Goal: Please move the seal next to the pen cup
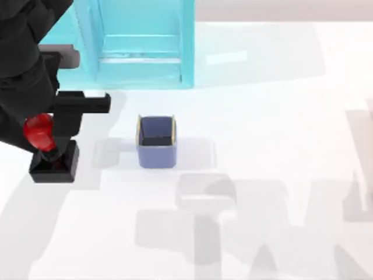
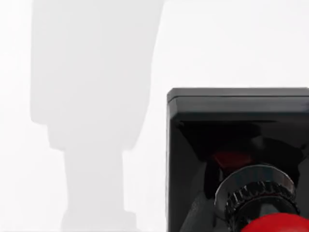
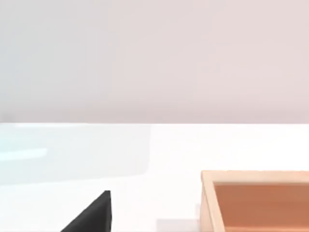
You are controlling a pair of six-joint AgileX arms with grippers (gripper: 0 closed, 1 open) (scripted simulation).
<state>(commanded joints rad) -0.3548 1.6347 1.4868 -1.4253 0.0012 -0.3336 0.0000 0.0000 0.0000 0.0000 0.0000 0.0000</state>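
The seal (image 1: 53, 162) has a black square base and a glossy red knob (image 1: 39, 130). It is at the table's left side, a clear gap left of the pen cup (image 1: 156, 143). The cup is small, square and blue-purple with a dark inside, and it stands upright. My left gripper (image 1: 48, 133) comes in from the upper left and is shut on the seal at its knob, with one black finger (image 1: 68, 125) against the knob's right side. The left wrist view looks down on the seal's base (image 2: 231, 140) and knob (image 2: 277, 224) from close up.
A large turquoise shelf unit (image 1: 140, 41) stands behind the cup at the back of the white table (image 1: 268, 116). In the right wrist view a tan open wooden box (image 3: 256, 180) sits close by, beside a black wedge (image 3: 94, 215).
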